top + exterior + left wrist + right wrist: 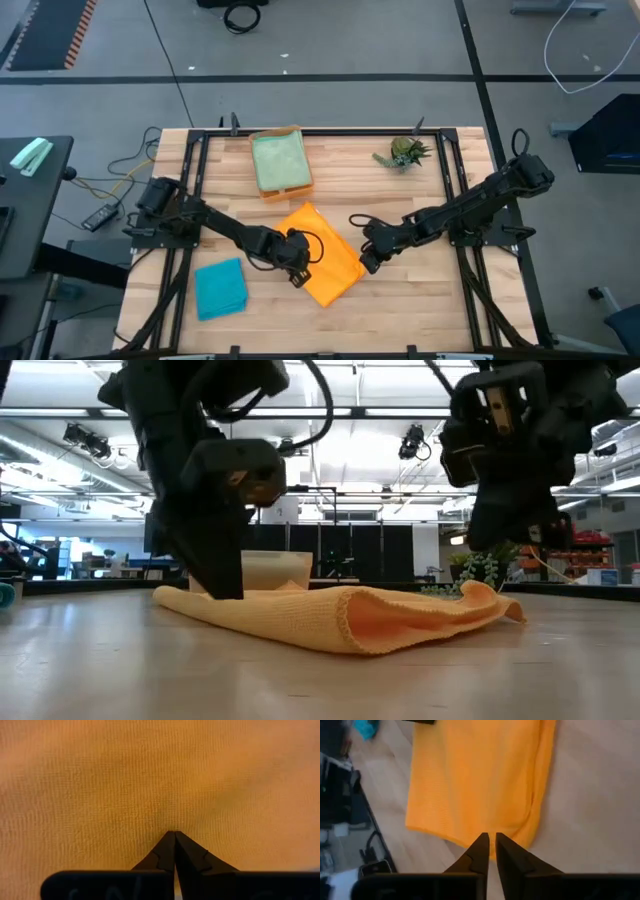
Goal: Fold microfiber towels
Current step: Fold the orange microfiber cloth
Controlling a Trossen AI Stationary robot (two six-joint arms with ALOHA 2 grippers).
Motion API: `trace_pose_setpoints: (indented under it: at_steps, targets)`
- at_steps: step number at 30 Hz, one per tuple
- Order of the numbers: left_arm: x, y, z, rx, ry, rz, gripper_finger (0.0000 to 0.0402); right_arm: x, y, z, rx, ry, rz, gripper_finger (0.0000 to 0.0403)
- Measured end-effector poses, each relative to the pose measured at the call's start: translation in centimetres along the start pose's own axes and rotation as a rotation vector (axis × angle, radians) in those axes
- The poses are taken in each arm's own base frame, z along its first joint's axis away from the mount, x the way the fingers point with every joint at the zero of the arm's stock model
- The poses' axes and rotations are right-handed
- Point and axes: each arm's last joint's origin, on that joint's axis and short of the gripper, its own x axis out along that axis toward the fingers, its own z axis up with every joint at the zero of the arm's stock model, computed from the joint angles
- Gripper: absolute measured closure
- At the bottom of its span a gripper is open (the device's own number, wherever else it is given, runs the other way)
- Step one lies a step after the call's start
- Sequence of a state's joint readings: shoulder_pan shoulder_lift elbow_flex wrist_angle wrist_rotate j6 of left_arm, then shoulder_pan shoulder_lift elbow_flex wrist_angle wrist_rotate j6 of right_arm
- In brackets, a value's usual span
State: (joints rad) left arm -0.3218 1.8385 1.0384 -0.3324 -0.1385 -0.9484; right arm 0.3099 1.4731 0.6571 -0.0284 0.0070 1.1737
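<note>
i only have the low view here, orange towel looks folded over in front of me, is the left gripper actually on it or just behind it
Observer: The left gripper is pressed down on the orange towel, fingers shut; its wrist view shows only cloth.
Operator: and the right one
Observer: The right gripper sits at the towel's edge with a narrow gap between its fingers, holding nothing.
Operator: any other towels around
Observer: A teal towel lies folded near the left arm, and a green towel rests in the orange tray at the far side.
</note>
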Motion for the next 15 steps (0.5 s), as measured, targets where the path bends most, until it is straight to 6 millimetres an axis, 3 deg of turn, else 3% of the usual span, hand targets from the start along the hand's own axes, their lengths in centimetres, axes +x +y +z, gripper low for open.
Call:
trace_pose_setpoints:
  at_steps: [7, 15]
  targets:
    - [0.2, -0.2, 0.0, 0.042, -0.004, -0.021, 0.0391, 0.8, -0.3, -0.2, 0.138, 0.019, -0.03, 0.031]
    - [0.3, 0.0, 0.2, 0.104, 0.001, -0.011, 0.0387, 2.6, 1.1, 0.3, 0.153, 0.061, -0.073, 0.0267]
